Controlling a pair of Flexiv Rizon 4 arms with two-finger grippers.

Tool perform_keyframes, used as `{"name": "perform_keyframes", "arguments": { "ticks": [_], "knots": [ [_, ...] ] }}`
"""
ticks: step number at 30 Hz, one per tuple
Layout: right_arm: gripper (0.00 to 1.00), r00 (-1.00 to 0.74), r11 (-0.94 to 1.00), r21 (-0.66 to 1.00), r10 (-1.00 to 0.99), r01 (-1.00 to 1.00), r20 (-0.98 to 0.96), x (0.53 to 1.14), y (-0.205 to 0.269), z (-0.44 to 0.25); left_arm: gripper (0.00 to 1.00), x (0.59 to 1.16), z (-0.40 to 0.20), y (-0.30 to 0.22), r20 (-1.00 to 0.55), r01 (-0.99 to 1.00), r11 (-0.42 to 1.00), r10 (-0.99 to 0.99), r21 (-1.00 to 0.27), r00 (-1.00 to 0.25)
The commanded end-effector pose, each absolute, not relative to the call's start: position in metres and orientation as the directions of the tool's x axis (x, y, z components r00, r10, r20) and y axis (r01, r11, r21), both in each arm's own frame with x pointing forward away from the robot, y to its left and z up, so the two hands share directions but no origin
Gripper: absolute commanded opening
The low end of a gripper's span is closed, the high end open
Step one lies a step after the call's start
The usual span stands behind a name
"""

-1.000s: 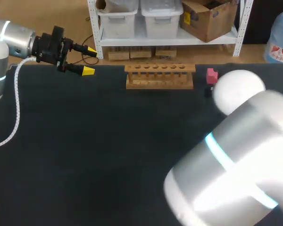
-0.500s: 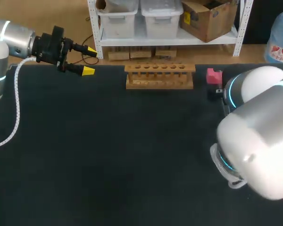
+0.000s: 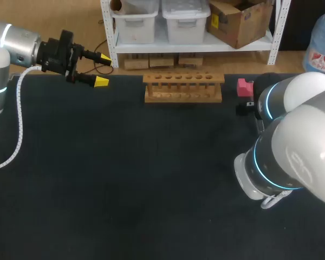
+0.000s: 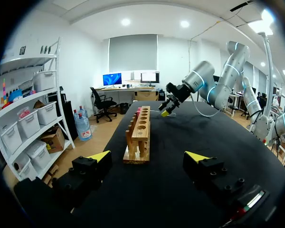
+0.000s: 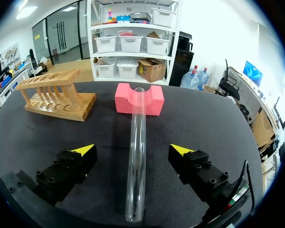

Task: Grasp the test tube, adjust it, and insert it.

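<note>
Straddling the clear glass test tube [image 5: 136,185], my right gripper [image 5: 133,150] is spread wide, untouching (tube's far end rests on the pink foam block [image 5: 154,103]); my left gripper [image 4: 148,156], open, faces the wooden rack [image 4: 138,140].

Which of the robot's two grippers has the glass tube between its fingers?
The right gripper: the test tube lies between its open fingers, its far end at the pink block. The left gripper is across the table, beyond the wooden rack, holding nothing.

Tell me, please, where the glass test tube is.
Right wrist view: the clear glass test tube lies between the right end effector's fingers, far end at the pink foam block.
</note>
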State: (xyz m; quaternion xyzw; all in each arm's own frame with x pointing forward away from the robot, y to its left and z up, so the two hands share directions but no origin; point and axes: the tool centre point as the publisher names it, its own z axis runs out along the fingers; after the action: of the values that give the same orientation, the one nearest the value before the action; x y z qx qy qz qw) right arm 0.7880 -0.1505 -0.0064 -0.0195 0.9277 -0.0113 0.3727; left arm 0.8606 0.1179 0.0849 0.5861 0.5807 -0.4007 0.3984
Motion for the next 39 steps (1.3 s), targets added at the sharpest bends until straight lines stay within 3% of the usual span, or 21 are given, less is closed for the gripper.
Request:
{"name": "perform_keyframes", "arguments": {
  "ticks": [1, 13, 16, 19, 22, 27, 39],
  "knots": [
    [1.00, -0.726, 0.999, -0.011, -0.043, -0.049, -0.686, 0.7932, -0.1552, -0.0085, 1.00, 0.8613, 0.0845, 0.1180, -0.932, 1.000, -0.009, 0.362, 0.002, 0.005],
    [1.00, -0.724, 0.995, 0.005, -0.070, -0.102, -0.686, 0.7977, -0.1532, -0.0094, 1.00, 0.8613, 0.0845, 0.1180, -0.932, 1.000, -0.009, 0.362, 0.002, 0.005],
    [0.92, -0.727, 0.994, 0.007, -0.076, -0.111, -0.682, 0.7979, -0.1528, -0.0113, 1.00, 0.8613, 0.0845, 0.1180, -0.932, 1.000, -0.009, 0.362, 0.002, 0.005],
    [0.76, -0.731, 0.993, 0.010, -0.082, -0.121, -0.678, 0.7981, -0.1524, -0.0130, 1.00, 0.8613, 0.0845, 0.1180, -0.932, 1.000, -0.009, 0.362, 0.002, 0.005],
    [0.70, -0.733, 0.992, 0.010, -0.087, -0.128, -0.675, 0.7987, -0.1515, -0.0147, 1.00, 0.8613, 0.0845, 0.1180, -0.932, 1.000, -0.009, 0.362, 0.002, 0.005],
    [0.51, -0.735, 0.991, 0.013, -0.090, -0.134, -0.672, 0.7993, -0.1506, -0.0161, 1.00, 0.8613, 0.0845, 0.1180, -0.932, 1.000, -0.009, 0.362, 0.002, 0.005],
    [0.43, -0.740, 0.991, 0.011, -0.090, -0.130, -0.667, 0.7987, -0.1517, -0.0164, 1.00, 0.8613, 0.0845, 0.1180, -0.932, 1.000, -0.009, 0.362, 0.002, 0.005]
  ]
}}
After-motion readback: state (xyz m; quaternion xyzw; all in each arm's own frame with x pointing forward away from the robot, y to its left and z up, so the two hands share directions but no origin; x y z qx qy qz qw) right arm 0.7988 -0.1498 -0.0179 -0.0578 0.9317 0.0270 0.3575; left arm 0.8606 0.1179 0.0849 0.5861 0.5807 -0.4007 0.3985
